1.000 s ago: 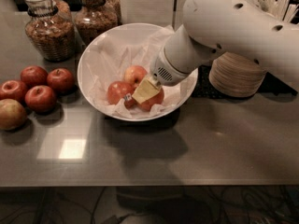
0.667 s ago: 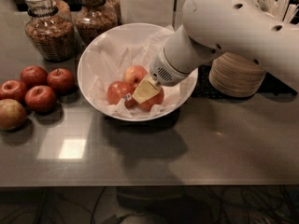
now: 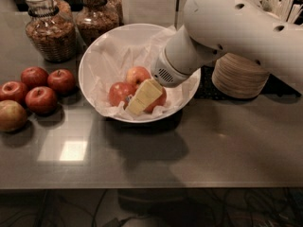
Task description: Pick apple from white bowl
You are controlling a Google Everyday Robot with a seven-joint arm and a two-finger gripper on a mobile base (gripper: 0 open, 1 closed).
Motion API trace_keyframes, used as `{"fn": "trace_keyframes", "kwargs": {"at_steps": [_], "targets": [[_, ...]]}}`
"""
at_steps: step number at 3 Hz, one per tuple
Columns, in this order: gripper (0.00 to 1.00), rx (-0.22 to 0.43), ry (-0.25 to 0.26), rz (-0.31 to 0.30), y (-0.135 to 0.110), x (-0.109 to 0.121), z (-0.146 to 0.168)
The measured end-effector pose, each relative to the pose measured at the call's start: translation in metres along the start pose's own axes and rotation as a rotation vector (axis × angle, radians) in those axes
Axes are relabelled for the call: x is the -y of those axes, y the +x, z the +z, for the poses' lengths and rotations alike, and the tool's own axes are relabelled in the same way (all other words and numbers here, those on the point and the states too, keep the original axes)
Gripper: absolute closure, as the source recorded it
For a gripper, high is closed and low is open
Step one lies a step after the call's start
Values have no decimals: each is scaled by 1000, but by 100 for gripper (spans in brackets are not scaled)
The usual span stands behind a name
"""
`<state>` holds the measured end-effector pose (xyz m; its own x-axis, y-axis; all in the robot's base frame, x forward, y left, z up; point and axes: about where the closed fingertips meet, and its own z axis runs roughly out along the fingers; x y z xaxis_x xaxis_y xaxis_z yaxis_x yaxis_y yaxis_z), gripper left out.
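Note:
The wide white bowl (image 3: 94, 56), lined with crinkled white paper, stands at the middle of the counter. Three apples lie in it. The red-orange apple with a paler top (image 3: 136, 74) is at the back. A darker red apple (image 3: 118, 93) is at the front left. A third red apple (image 3: 160, 103) is mostly hidden behind the gripper. My gripper (image 3: 144, 97), pale yellow at its tip, reaches down into the bowl from the upper right. It sits between the apples, right against the third one and just below the red-orange one.
Several loose apples (image 3: 41, 98) lie on the grey counter left of the bowl. Two glass jars of granola (image 3: 49, 32) stand at the back left. A stack of beige paper bowls (image 3: 239, 77) stands right of the bowl, under my white arm (image 3: 236, 27).

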<state>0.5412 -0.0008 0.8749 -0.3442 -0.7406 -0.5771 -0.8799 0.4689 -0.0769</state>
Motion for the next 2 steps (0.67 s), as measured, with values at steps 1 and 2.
{"fn": "trace_keyframes", "kwargs": {"at_steps": [1, 2], "targets": [[0, -4, 17, 12, 10, 7, -7], [0, -10, 24, 24, 19, 11, -9]]}}
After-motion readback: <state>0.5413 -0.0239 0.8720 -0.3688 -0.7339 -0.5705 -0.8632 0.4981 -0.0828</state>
